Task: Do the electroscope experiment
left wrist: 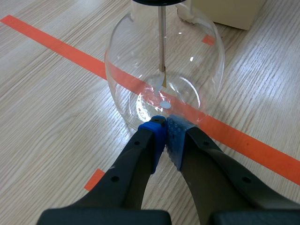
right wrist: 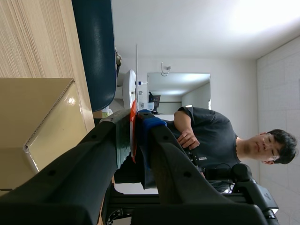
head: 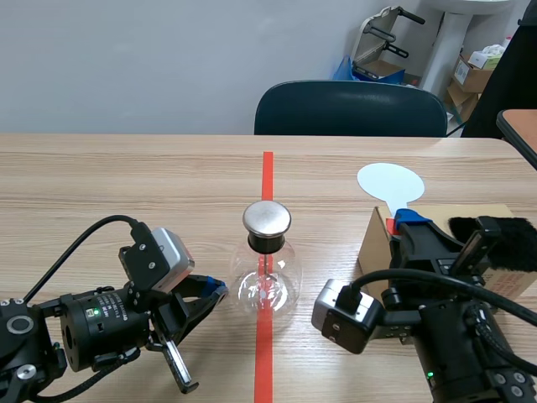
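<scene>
While right gripper [right wrist: 136, 123] clamps the white paddle [head: 390, 183] | left gripper [left wrist: 165, 125] clenched empty at the electroscope [head: 267, 277], mid-table on the tape line [head: 267, 172] | step: likely charge transfer | next: paddle must reach metal cap [head: 267, 218].

metal-capped glass electroscope [head: 267, 281] upright on red tape [head: 267, 172]; white paddle [head: 388, 181] apart.

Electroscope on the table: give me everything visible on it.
The electroscope is a clear glass globe with a black collar and a metal cap. A thin rod hangs inside, a leaf at its end. It stands upright on the red tape line. The shut left end effector sits at its base; contact unclear.
</scene>
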`<state>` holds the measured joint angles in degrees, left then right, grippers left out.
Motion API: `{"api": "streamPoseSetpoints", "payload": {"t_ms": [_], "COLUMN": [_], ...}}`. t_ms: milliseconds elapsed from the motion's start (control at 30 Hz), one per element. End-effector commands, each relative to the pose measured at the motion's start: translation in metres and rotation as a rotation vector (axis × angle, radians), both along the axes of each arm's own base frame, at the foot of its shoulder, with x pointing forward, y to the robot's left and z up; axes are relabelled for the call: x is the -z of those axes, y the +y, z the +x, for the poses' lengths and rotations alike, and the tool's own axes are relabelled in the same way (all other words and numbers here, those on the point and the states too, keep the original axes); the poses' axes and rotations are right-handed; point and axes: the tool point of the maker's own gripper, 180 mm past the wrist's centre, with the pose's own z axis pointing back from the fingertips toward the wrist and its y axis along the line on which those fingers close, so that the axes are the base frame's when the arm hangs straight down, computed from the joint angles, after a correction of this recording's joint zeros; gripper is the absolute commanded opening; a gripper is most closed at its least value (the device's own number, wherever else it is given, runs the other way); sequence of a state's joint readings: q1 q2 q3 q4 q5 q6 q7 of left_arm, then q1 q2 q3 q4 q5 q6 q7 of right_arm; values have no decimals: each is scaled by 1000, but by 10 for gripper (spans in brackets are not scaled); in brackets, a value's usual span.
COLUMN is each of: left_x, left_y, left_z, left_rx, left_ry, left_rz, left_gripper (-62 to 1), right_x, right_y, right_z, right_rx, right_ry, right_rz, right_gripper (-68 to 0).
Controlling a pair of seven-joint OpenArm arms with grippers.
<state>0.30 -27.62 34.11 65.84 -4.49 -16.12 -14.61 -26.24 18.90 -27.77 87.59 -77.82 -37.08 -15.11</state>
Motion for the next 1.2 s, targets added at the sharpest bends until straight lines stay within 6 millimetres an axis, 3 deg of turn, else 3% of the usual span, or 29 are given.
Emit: {"api": "streamPoseSetpoints", "payload": {"t_ms": [0, 1167], "left_x": [-8, -9], "left_y": [-6, -8], "left_z": [3, 3], "left_rx": [1, 1], "left_ry": [-19, -18], "left_rz": [-27, -33], "left_gripper": [-594, -594], "right_x": [-11, -10], "right_y": [-4, -1], "right_z": [5, 4], "right_rx": [3, -8], "right_ry": [-38, -36], "right_rz": [-1, -1], "right_gripper": [-658, -658]}}
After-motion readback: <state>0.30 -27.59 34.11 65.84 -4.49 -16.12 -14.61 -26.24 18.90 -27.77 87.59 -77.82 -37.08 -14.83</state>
